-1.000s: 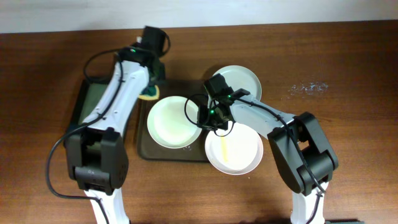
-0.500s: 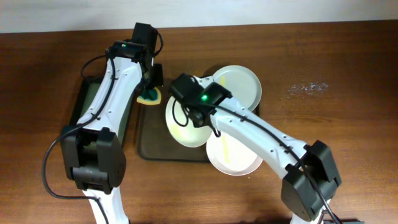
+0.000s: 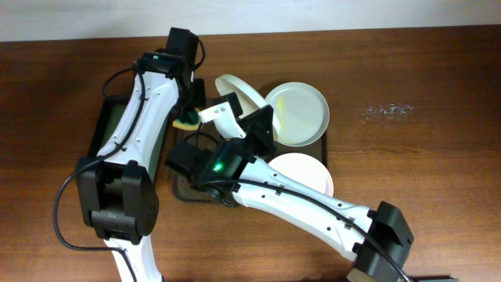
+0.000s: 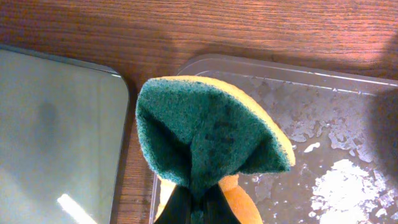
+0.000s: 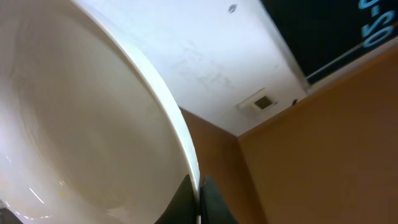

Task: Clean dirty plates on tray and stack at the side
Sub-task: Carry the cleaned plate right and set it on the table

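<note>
Gripper on the right (image 5: 200,202) pinches the rim of a white shallow plate (image 3: 239,88), tilted on edge above the tray's (image 4: 348,99) far edge. Two more lie flat at the tray's right: the far plate (image 3: 297,113) faintly green, the near plate (image 3: 309,172) partly under the arm. Left gripper (image 4: 193,208) clamps a green-yellow sponge (image 4: 205,137).

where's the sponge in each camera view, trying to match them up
Overhead: the sponge is upper left of centre, held by the left gripper.
Left wrist: it fills the centre, pinched from below.
Right wrist: not in it; only the plate in the right gripper shows.
Shared landmark: the small green tray, just left of the sponge in both the overhead and left wrist views.
</note>
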Controlling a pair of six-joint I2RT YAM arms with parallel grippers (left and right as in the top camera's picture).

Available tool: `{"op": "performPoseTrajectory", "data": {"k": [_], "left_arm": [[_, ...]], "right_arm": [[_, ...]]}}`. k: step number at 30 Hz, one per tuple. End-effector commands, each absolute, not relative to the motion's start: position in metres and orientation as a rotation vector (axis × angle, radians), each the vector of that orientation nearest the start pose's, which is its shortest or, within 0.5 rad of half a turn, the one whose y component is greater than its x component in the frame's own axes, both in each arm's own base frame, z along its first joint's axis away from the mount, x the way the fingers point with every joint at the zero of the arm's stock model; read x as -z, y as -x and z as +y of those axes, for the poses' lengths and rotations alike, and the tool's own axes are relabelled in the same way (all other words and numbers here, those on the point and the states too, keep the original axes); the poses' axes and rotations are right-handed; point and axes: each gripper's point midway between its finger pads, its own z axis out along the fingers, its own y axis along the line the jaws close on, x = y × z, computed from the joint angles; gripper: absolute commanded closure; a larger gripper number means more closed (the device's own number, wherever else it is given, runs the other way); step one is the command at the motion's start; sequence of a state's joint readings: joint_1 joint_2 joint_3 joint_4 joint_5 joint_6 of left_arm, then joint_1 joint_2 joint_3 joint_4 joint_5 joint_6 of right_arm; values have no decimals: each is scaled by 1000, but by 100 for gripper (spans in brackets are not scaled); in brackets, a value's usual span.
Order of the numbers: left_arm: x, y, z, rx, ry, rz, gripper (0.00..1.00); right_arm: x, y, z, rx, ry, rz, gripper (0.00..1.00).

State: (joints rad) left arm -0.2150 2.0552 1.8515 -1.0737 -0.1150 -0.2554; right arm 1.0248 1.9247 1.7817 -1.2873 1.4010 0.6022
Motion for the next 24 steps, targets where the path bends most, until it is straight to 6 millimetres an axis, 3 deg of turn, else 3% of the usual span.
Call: {"op": "performPoseTrajectory", "data": {"k": [1,4,7,10,13,16,18,21,23,24], "left_arm": [[-128,-463,-81,-49,91,2810,100],[-128,-463,-81,-49,91,2810,100],[-128,-463,-80,-50,92,2811,100],[-128,-463,-80,-50,92,2811,100],[-128,-463,-81,-49,91,2811,100],[-128,-463,-81,-48,91,2811,100],[-128,-462,-80,-50,91,2814,100],[-128,-462,-80,-50,91,2814,100],[-128,-462,-80,-49,91,2815,100],[-128,-462,-81,-49,91,2814,100]], "right_arm": [[-315,-339,229,977,200,1720,96],[-301,-340,230,922,198,1797,96],[-234,-343,224,712,221,2219,96],[-204,-348,202,471,118,2530,96],[-204,-352,184,179,135,2717,96],[-225,-354,158,-187,125,2791,96],[-246,-351,112,-310,19,2784,96],[-263,-333,30,-239,-234,2776,96],[-267,-316,-31,-197,-496,2728,96],[-259,-306,-65,-232,-649,2700,96]]}}
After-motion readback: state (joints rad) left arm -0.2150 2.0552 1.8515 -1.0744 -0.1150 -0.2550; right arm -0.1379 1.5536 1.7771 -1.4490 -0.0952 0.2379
